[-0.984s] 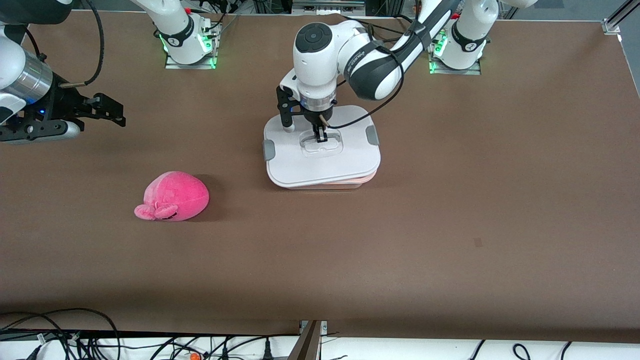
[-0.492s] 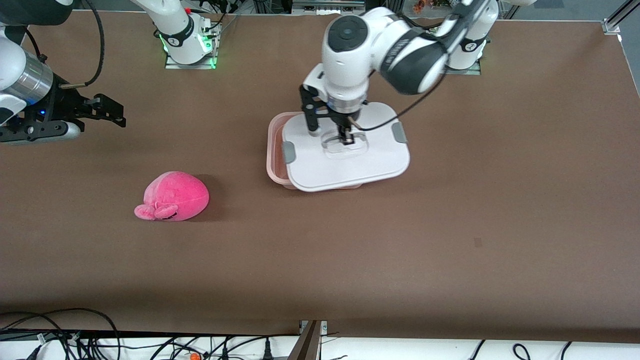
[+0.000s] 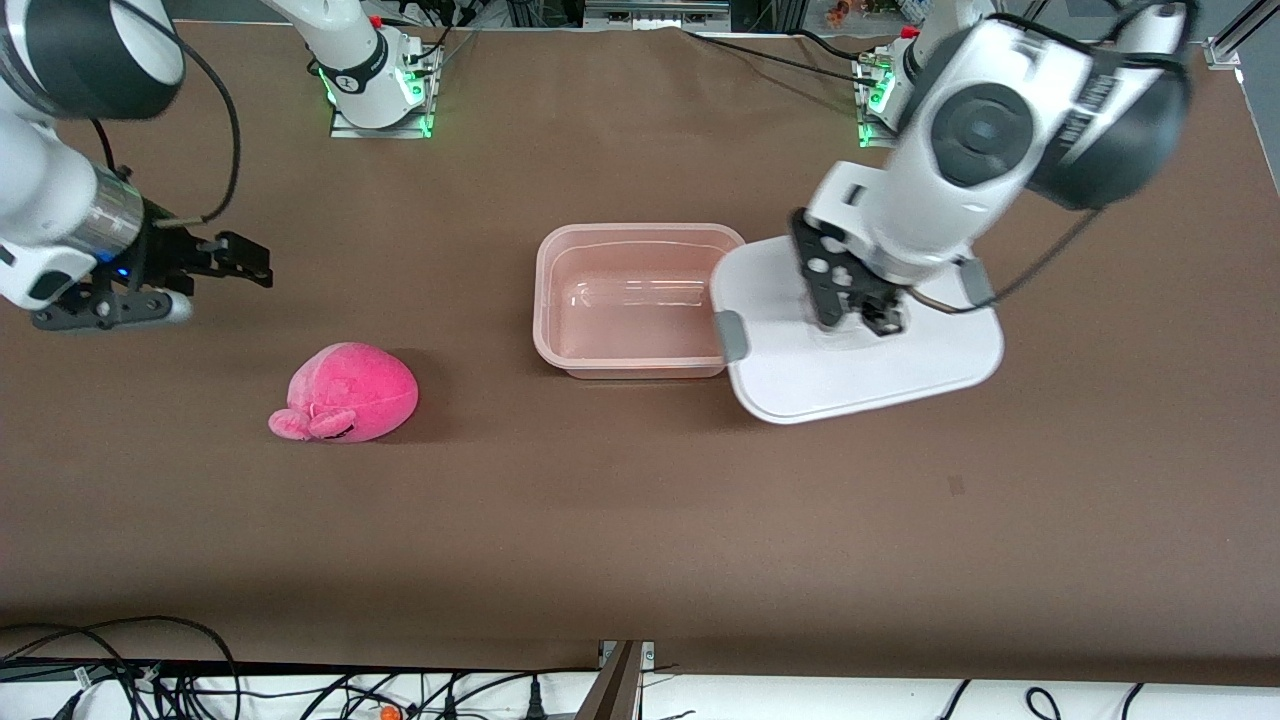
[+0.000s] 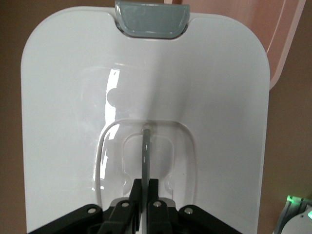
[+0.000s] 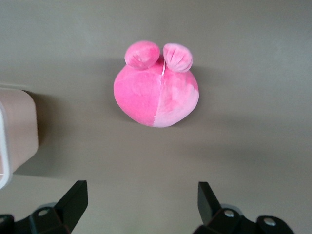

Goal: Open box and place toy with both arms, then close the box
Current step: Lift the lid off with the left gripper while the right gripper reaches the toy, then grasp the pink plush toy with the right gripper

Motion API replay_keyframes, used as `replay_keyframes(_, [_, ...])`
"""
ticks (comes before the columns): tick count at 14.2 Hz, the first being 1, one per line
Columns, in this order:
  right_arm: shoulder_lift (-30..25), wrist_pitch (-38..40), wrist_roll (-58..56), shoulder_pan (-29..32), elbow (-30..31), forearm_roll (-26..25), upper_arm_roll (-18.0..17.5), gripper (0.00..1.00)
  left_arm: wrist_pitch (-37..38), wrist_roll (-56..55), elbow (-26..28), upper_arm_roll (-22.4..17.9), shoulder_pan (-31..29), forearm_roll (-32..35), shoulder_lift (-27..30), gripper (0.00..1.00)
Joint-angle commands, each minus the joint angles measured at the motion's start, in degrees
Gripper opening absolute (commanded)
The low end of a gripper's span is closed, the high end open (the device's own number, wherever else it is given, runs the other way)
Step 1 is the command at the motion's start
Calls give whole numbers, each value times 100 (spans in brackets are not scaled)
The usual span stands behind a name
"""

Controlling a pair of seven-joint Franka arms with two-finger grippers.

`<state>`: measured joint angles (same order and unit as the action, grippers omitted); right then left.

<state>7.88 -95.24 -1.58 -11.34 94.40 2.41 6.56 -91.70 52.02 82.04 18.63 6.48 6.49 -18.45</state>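
Under the left gripper (image 3: 878,318) hangs the white lid (image 3: 860,350), lifted clear of the box (image 3: 630,300) and held over the table toward the left arm's end, one grey clip (image 3: 730,335) overlapping the box's rim in the front view. The left wrist view shows the gripper's fingers (image 4: 132,195) pinched tight on the thin upright handle (image 4: 145,156) in the lid's recessed centre, so this gripper is clenched on the lid.

Beside the held lid, toward the right arm's end, the translucent pinkish tub sits open on the brown table (image 3: 640,520).

The toy (image 3: 345,392) lies on the table well apart from the left gripper, nearer the front camera than the box and toward the right arm's end.

The right gripper (image 3: 235,262) is up in the air over bare table near the toy, not touching it. In the right wrist view its fingers (image 5: 73,202) are spread wide, released, with the toy (image 5: 156,90) on the table ahead of them and a corner of the box (image 5: 19,131) at the edge.
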Motion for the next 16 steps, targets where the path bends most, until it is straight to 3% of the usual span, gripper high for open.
replay_keyframes(1, [441,-99,-71,62,-273,-30,3,100,407,1306,-557,70,-741,-78,-317,0])
replay_keyframes(7, [1390,-838,-53,123,-264,31,3,100,451,3014,-557,70,-1990,-34,-344,0])
replay_keyframes(16, [2068,-1418,8,71,-220,190,-23,96,425,3263,-549,44,-2186,177,-590,0])
